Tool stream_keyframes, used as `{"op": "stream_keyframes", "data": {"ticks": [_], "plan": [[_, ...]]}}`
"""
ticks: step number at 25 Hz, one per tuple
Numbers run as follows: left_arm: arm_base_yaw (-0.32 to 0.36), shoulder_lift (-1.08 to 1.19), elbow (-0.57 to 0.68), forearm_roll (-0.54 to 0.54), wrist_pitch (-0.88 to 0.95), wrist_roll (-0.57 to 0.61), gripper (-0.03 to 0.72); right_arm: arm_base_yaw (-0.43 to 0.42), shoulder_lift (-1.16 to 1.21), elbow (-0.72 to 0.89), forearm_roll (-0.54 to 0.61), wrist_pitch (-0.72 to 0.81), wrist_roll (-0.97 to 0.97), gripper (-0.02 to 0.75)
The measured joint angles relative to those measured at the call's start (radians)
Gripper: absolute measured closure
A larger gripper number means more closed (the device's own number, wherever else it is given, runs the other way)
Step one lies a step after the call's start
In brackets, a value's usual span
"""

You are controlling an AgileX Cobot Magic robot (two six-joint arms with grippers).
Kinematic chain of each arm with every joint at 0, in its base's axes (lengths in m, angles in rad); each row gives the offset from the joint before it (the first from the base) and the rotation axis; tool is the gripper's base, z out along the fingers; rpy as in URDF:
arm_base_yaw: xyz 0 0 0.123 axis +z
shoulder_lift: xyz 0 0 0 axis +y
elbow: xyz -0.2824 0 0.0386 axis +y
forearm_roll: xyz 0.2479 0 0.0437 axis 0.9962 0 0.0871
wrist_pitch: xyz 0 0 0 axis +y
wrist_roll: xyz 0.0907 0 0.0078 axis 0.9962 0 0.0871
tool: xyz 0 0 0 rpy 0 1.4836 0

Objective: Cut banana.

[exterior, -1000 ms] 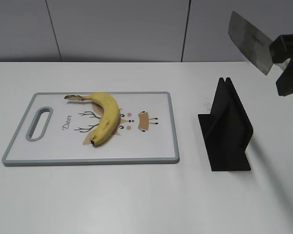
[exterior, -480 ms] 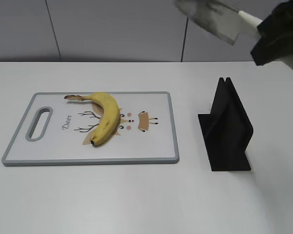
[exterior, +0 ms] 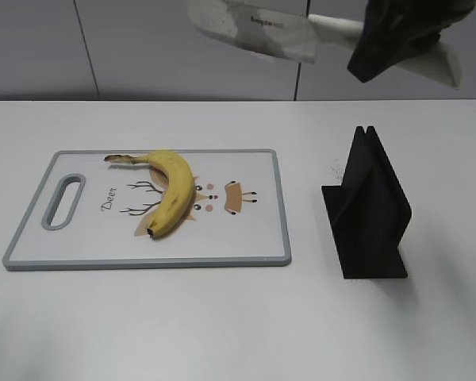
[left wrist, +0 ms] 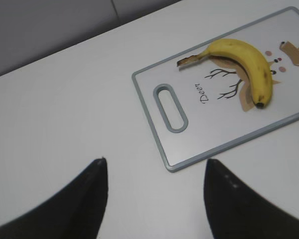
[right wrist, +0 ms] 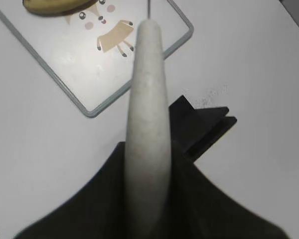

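The yellow banana [exterior: 171, 194] lies on a white cutting board [exterior: 246, 238] with a grey rim, stem to the upper left; it also shows in the left wrist view [left wrist: 245, 62]. My right gripper [exterior: 393, 36] is shut on the pale handle [right wrist: 149, 114] of a knife and holds it high above the table, its broad blade [exterior: 258, 28] pointing left, over the board's right end. My left gripper [left wrist: 154, 199] is open and empty above bare table, near the board's handle-hole corner [left wrist: 172, 107].
A black knife stand [exterior: 369, 210] sits on the white table to the right of the board; it also shows in the right wrist view [right wrist: 204, 124]. A grey wall runs behind the table.
My right gripper has swung the knife from the far right up and to the left; the blade now points left above the board's right end. The banana and board have not moved.
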Motion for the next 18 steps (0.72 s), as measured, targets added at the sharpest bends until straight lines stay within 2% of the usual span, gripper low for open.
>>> {"op": "stream_keyframes", "data": {"ticks": [9,14,18], "plan": [[-0.087,0.312,-0.232,-0.028,0.031,0.248,0.107,0.0,0.161,-0.096,0.156,0.028,-0.378,0.568],[-0.094,0.513,-0.372,-0.031,0.107,0.398,0.106,0.0,0.235,-0.097,0.229,0.026,-0.581,0.568],[-0.094,0.645,-0.454,-0.066,0.177,0.548,0.104,0.0,0.284,-0.111,0.336,-0.011,-0.688,0.568]]}}
